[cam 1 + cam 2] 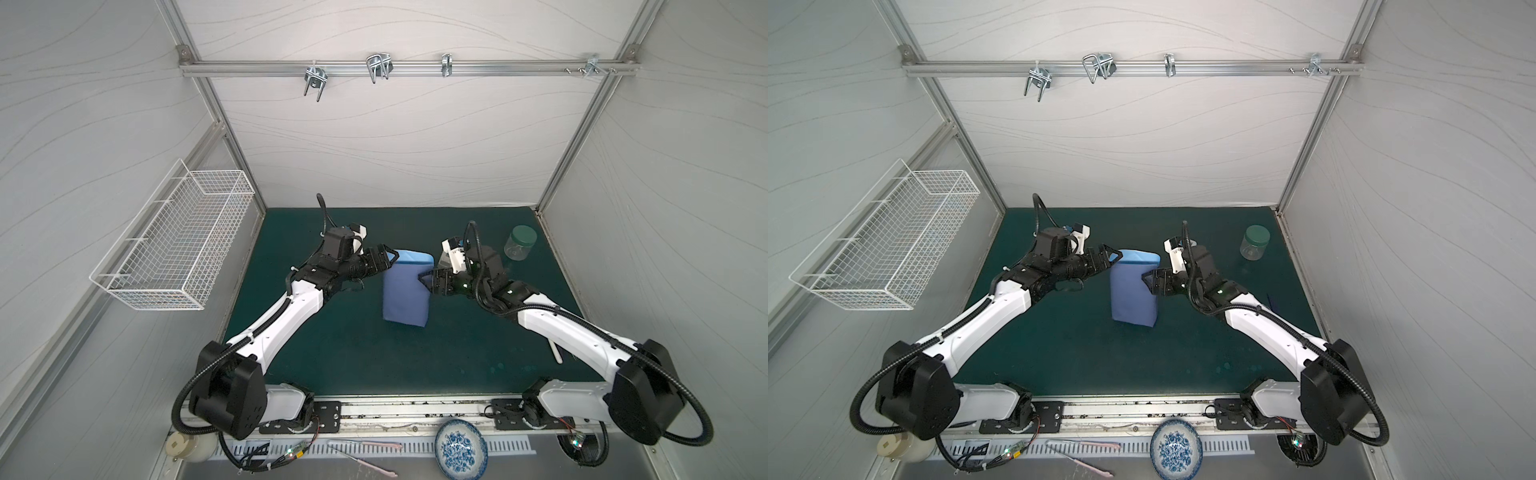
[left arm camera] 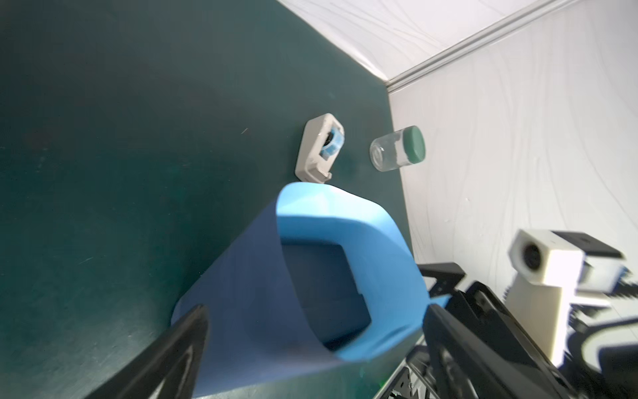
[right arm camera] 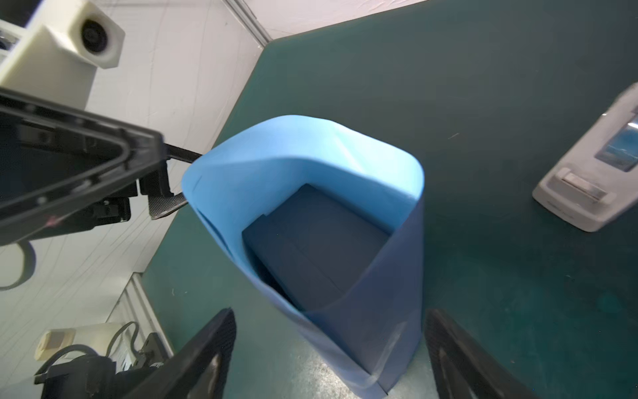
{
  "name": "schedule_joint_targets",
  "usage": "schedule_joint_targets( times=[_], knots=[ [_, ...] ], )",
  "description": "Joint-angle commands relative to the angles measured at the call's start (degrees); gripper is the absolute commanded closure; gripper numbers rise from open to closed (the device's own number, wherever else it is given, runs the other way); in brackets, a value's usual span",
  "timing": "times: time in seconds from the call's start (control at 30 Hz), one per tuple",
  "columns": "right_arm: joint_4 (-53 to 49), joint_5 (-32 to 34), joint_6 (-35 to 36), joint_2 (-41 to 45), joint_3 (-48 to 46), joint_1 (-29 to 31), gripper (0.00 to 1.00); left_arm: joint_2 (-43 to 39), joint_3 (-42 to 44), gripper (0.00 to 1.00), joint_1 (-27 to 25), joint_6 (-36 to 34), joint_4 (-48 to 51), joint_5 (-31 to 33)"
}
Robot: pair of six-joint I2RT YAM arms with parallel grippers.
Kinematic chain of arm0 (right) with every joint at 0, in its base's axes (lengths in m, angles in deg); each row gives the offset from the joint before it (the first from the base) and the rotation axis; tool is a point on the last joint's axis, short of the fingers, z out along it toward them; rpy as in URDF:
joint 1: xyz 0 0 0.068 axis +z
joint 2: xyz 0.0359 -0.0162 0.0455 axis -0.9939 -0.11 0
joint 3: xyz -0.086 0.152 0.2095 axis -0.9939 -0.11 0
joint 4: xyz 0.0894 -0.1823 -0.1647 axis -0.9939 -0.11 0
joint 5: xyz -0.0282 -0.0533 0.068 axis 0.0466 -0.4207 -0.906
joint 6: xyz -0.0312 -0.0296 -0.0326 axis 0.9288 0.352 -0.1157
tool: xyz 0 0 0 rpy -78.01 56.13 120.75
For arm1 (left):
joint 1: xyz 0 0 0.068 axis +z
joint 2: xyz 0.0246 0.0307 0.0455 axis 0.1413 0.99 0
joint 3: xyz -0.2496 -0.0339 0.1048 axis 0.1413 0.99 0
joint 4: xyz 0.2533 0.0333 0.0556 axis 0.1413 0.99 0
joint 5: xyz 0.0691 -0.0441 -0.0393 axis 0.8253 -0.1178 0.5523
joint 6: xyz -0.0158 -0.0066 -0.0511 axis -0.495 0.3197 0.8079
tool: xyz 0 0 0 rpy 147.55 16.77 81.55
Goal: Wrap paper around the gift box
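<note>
Left pincer (image 2: 317,307) spread, right pincer (image 3: 331,311) spread, indigo paper (image 3: 390,293) tube upright around navy gift box (image 3: 310,248)

Pretty clearly a robotics lab test cell, not anyone's home: white panel walls (image 1: 374,145) on aluminium framing (image 1: 407,68) with metal hooks (image 1: 377,66), a dark green mat (image 1: 332,353) as bench top, a wire basket (image 1: 174,241) on the side, robot arms (image 1: 286,316) bolted to a rail (image 1: 415,409), loose wiring (image 1: 286,451) showing.
</note>
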Motion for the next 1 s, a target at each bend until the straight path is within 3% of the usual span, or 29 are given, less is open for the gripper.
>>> schedule_joint_targets(
  times=[0.0,0.2,0.4,0.97],
  knots=[
    [2.0,-1.13,-0.09,-1.43,1.54,0.21,0.12,-2.96,1.34,0.01,0.07,-1.87,-4.39,-1.68],
    [1.11,-0.13,1.57,-4.41,4.48,-0.02,0.1,-3.56,3.96,0.01,-0.01,-6.11,-5.51,-4.78],
    [2.12,-0.23,2.22,-6.95,5.04,-0.18,0.12,-3.15,6.04,0.01,-0.69,-8.17,-7.89,-3.51],
    [3.39,-1.61,2.73,-8.28,2.54,-0.19,0.37,6.55,-0.57,0.01,-1.94,-8.98,-6.38,0.63]
  ],
)
